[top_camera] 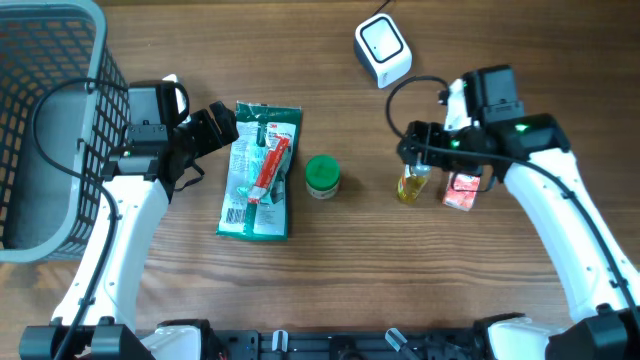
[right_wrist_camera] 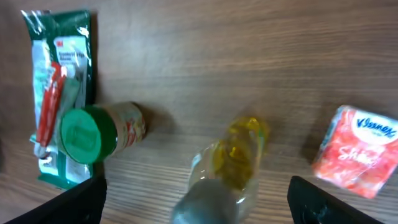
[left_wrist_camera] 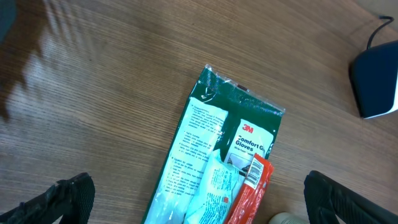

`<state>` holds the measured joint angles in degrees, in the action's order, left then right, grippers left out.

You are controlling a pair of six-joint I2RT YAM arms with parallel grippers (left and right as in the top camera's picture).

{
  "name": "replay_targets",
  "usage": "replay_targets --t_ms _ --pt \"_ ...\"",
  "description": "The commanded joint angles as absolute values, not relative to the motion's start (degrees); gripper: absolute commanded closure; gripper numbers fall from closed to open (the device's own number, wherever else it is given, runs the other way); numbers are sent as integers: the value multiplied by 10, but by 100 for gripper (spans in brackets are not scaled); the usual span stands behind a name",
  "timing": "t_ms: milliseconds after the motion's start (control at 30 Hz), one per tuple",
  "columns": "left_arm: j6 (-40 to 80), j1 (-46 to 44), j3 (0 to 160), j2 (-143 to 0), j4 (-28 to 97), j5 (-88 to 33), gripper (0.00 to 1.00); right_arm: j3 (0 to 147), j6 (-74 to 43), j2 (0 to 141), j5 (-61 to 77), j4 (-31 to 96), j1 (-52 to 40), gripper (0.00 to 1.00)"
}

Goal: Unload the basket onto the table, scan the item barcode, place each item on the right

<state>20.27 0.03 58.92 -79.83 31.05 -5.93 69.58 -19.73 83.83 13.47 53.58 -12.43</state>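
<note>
Scanning seems barely begun: the small clear bottle of yellow oil stands ungripped on the wooden desk between the right gripper's spread jaws. The white box scanner waits toward twelve o'clock. The left gripper's jaws are likewise spread.

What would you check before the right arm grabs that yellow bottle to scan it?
1. Right gripper open: ok, its fingers are wide apart.
2. Yellow bottle between them: ok, centred in the right wrist view.
3. Tissue pack and green-lidded jar apart from the bottle: ok.
4. Scanner uncovered: ok.
5. Bottle's barcode found: cannot tell, too blurred.
6. Left gripper out of the way: ok, open over the glove pack.
</note>
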Motion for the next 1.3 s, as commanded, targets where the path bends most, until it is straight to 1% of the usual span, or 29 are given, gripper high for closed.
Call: replay_targets --t_ms 0,100,200,333,367,633,667,767,1267 --pt "199 3 599 -791 309 -66 0 696 -231 846 55 541 -160 7" --pt "199 3 599 -791 309 -66 0 696 -273 850 8 555 -189 7" --pt "199 3 599 -791 309 -66 0 694 -292 856 -29 560 -208 7" --pt "200 3 599 -791 309 -66 0 675 -302 864 -38 550 -212 3" --pt "200 3 599 -791 309 -66 0 671 -302 869 -41 545 -212 0" --pt "200 3 599 -791 309 -66 0 670 -302 896 -34 536 -212 0" --pt "200 3 599 -791 309 -66 0 670 -302 897 -34 534 -212 6" --pt "200 3 599 -791 309 -66 0 670 -302 897 -34 536 -212 12" --pt "200 3 599 -791 309 -66 0 670 -302 897 -34 536 -212 12"
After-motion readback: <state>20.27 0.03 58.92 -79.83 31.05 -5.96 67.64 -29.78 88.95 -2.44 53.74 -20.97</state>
